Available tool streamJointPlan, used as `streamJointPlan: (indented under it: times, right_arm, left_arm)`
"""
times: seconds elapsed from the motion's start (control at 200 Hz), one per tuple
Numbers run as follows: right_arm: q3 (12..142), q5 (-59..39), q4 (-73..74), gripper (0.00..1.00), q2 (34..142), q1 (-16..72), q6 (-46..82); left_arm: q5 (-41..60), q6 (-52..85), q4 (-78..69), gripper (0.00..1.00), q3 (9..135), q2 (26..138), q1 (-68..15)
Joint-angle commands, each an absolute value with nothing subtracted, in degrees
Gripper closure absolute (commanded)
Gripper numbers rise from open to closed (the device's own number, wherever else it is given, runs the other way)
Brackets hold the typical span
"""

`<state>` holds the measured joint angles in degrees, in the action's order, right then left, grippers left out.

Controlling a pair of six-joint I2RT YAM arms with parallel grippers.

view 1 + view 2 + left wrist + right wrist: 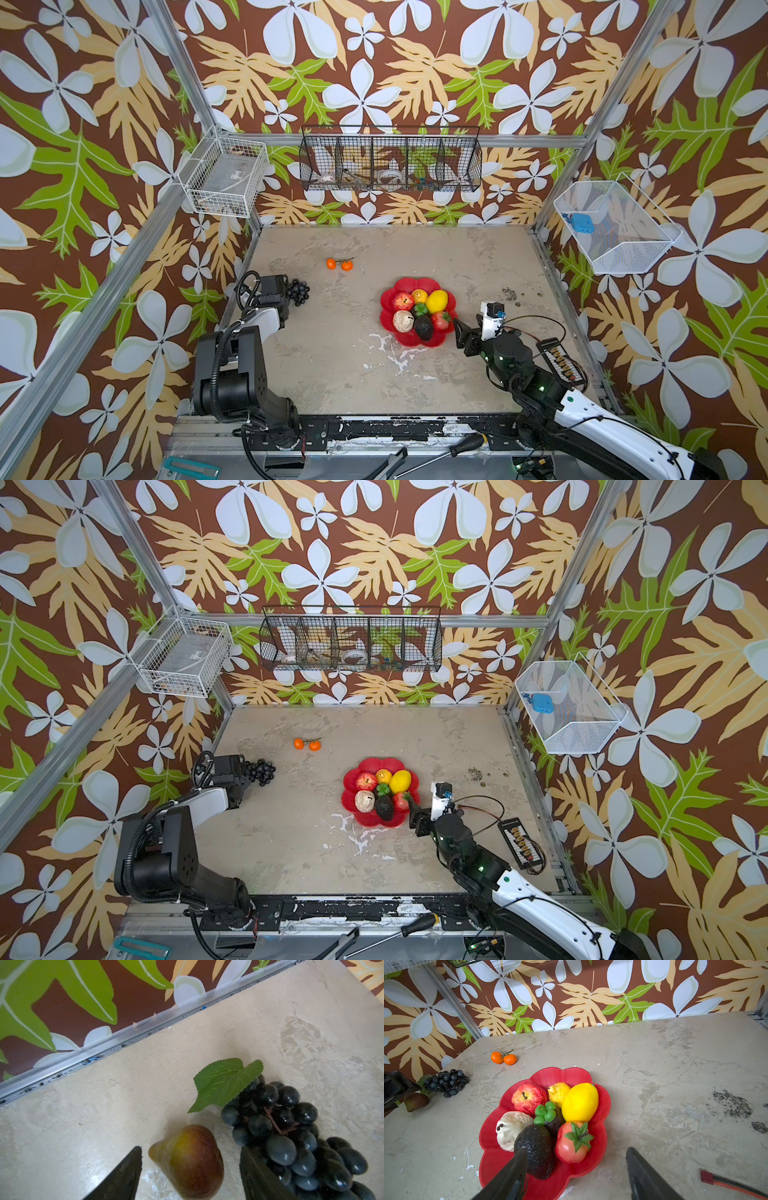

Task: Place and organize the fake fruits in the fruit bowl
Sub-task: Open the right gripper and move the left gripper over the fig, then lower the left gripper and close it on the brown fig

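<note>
Left pincer (pixel 190 1149) is set wide astride the red-brown plastic pear (pixel 187 1159), lying between its jaws; closure should be centred on the belly, clear of the glossy black grape bunch (pixel 291 1136) beside one jaw. The scalloped red fruit bowl (pixel 409 338) lies well apart.

Lab robot cell, this: aluminium frame (pixel 532 141) and flowered backdrop walls (pixel 374 62) box in the bench (pixel 415 249), wire baskets (pixel 390 158) hanging above it.
</note>
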<state>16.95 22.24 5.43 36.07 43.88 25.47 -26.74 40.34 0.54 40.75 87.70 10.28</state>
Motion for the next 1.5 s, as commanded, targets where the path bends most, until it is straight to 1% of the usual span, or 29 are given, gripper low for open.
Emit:
streamJointPlan:
  times: [0.0,0.225,0.495,0.886,1.026,1.126,1.331,1.491]
  right_arm:
    - [17.14,22.15,5.82,0.26,35.71,43.86,25.89]
    - [17.23,22.06,5.88,0.26,35.94,43.88,25.86]
    - [17.23,22.16,5.67,0.26,35.85,43.89,25.9]
    - [17.31,22.32,5.61,0.26,36.08,43.86,25.97]
    - [17.31,22.41,5.48,0.26,36.03,43.87,26.08]
    - [17.4,22.41,5.5,0.26,36.04,43.86,26.08]
    - [17.31,22.4,5.55,0.26,36.04,43.86,26.17]
    - [17.31,22.37,5.71,0.26,36.12,43.86,26.19]
  left_arm:
    - [-26.17,40.32,-0.19,0.27,40.92,88.18,10.5]
    - [-26.36,40.08,0.14,0.32,41.31,88.68,10.74]
    - [-24.93,39.44,1.4,0.32,43.17,91.28,11.59]
    - [-23.65,38.71,2.37,0.37,44.56,93.32,12.11]
    - [-23.38,38.65,2.24,0.41,44.56,93.28,12.15]
    - [-23.31,38.73,1.7,0.47,44.06,92.75,12.14]
    - [-22.42,38.76,0.88,0.49,43.25,91.7,12.16]
    - [-21.32,38.96,-0.23,0.53,42.04,90.38,12.13]
